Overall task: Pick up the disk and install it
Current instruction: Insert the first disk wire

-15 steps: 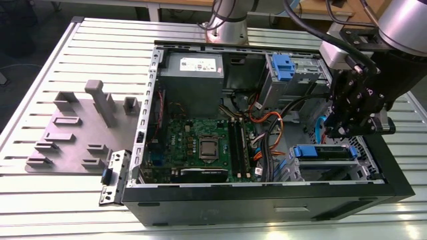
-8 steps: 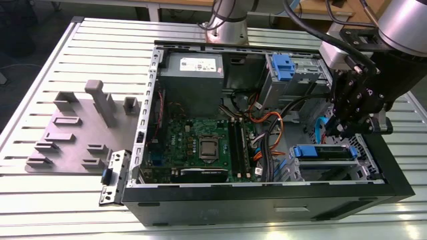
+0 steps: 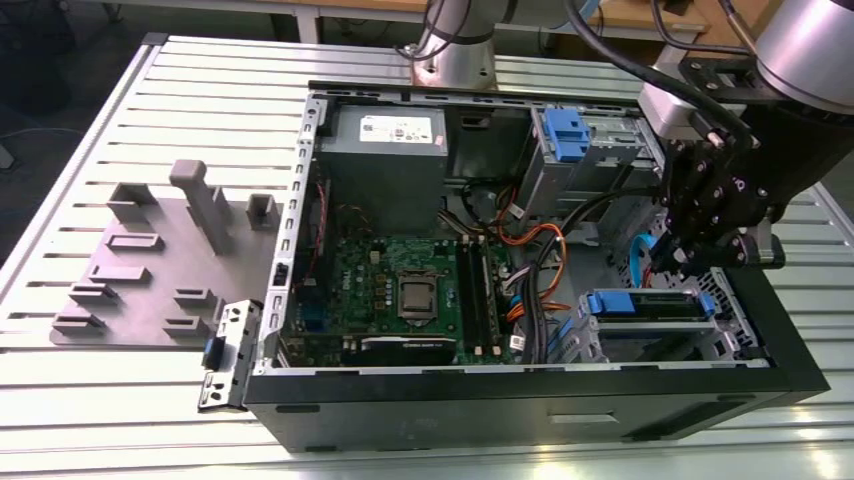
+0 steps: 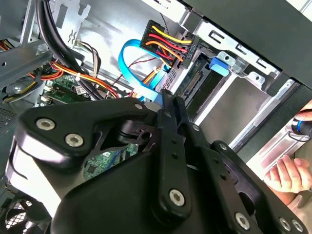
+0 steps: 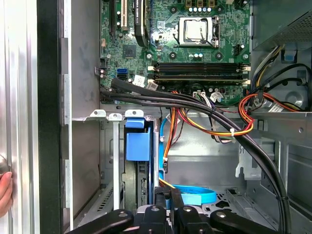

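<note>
**Disk looks seated in the bay, pincer parked right behind it**

Down in the lower drive cage of the open PC case (image 3: pixel 534 395), the disk (image 3: pixel 650 305) sits slotted in on its blue carrier, which I'd guess is where it's meant to end up. From my remote seat, the first wrist view shows the carrier's blue tab (image 5: pixel 138 145) standing edge-on between the cage's metal rails, so it looks guided by those rails rather than loose.

My pincer (image 4: pixel 168 105) has its fingers pressed together with nothing between them, tips just beside the rear of the drive near the bundle of coloured power wires (image 4: pixel 168 41) and the blue data cable (image 4: pixel 134 73). I reckon it's held closed like that to act as a pusher.

A person's hand (image 4: pixel 292 175) rests on the tabletop (image 3: pixel 134 400) just outside the case wall. The motherboard (image 5: pixel 175 34) is well clear of the arm.
</note>
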`<state>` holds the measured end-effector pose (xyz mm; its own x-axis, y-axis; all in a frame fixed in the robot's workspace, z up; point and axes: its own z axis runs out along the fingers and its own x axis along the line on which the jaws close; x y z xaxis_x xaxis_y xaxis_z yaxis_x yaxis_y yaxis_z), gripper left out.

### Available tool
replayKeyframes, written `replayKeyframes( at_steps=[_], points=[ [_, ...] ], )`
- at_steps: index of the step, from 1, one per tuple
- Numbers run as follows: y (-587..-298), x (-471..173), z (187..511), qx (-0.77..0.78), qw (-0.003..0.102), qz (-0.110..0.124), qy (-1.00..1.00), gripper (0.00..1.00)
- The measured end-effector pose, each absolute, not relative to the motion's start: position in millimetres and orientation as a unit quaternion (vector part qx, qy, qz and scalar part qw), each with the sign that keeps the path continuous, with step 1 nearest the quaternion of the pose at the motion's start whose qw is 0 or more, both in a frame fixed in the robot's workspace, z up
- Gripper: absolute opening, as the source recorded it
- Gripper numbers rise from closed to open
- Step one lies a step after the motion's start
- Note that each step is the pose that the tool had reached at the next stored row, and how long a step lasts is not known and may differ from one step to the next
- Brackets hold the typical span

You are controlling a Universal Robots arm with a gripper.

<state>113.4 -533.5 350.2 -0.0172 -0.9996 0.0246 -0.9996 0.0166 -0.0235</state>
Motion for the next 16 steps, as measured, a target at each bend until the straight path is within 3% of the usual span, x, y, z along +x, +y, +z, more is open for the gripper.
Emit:
replayKeyframes(
  at_steps=[16],
  points=[
    [-542.9,113.4,345.9,0.701,0.001,0.017,-0.713,0.16]
  ],
)
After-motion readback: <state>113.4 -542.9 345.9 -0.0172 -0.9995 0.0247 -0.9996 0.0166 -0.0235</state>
